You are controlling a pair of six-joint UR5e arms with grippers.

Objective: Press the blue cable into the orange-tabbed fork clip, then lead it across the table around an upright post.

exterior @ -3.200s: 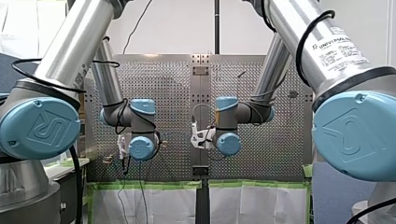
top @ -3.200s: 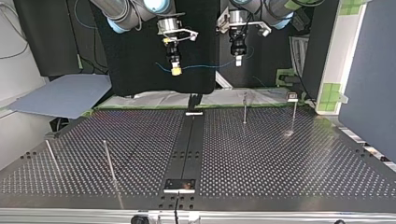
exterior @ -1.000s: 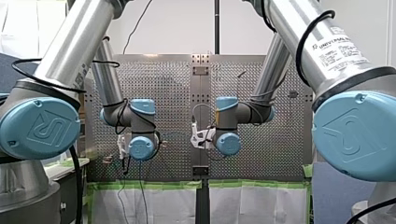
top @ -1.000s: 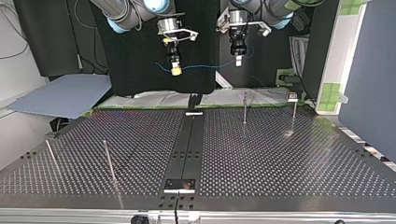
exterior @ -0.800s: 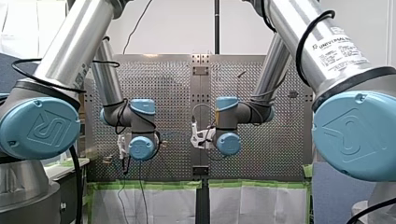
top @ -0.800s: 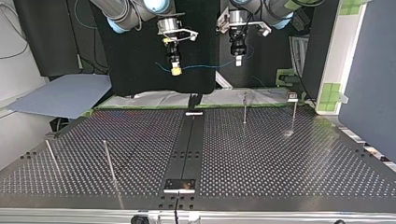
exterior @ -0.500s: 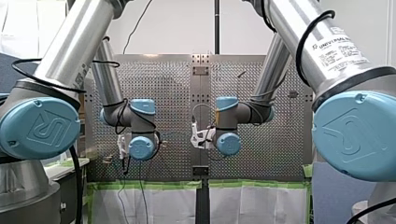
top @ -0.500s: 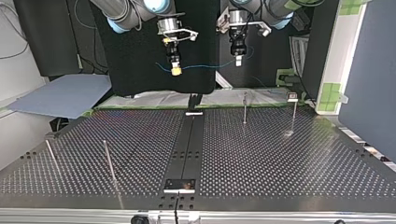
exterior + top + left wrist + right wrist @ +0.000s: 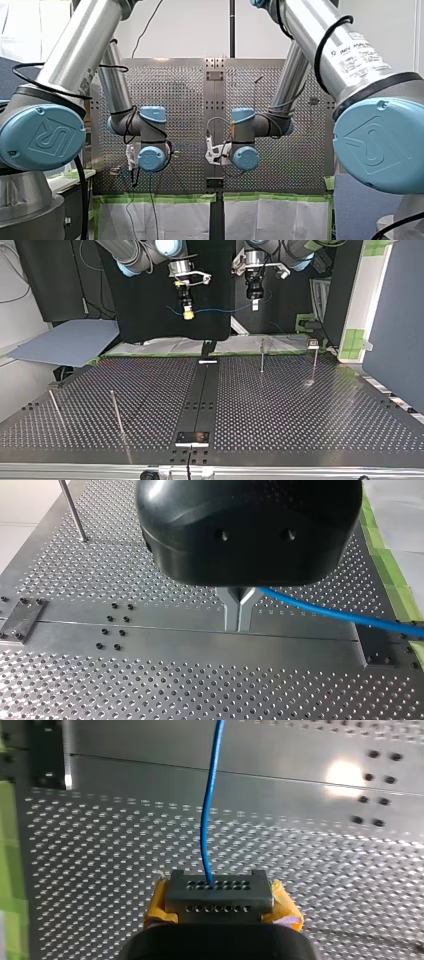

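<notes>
The blue cable (image 9: pixel 220 310) hangs in a shallow line between both grippers, high above the far edge of the perforated table (image 9: pixel 280 405). At the top view's left, my right gripper (image 9: pixel 188 315) with yellow pads is shut on one part of it. My left gripper (image 9: pixel 255 305), at that view's right, holds another part. In the left wrist view the metal fingers (image 9: pixel 231 611) of my left gripper (image 9: pixel 238 627) pinch the cable (image 9: pixel 340 614), which runs off sideways. In the right wrist view the cable (image 9: pixel 207 820) leaves my right gripper (image 9: pixel 219 885) straight ahead. I cannot make out an orange-tabbed clip.
Thin upright posts stand on the table: one (image 9: pixel 261 356) and another (image 9: pixel 315 362) near the far right, two more (image 9: pixel 116 412) (image 9: pixel 55 407) at the near left. A small fixture (image 9: pixel 312 344) sits at the far right edge. A dark centre strip (image 9: pixel 202 395) runs across the table.
My right arm has shifted slightly, its wrist a little lower in the front view. My left arm has stayed still, and the cable is held as before.
</notes>
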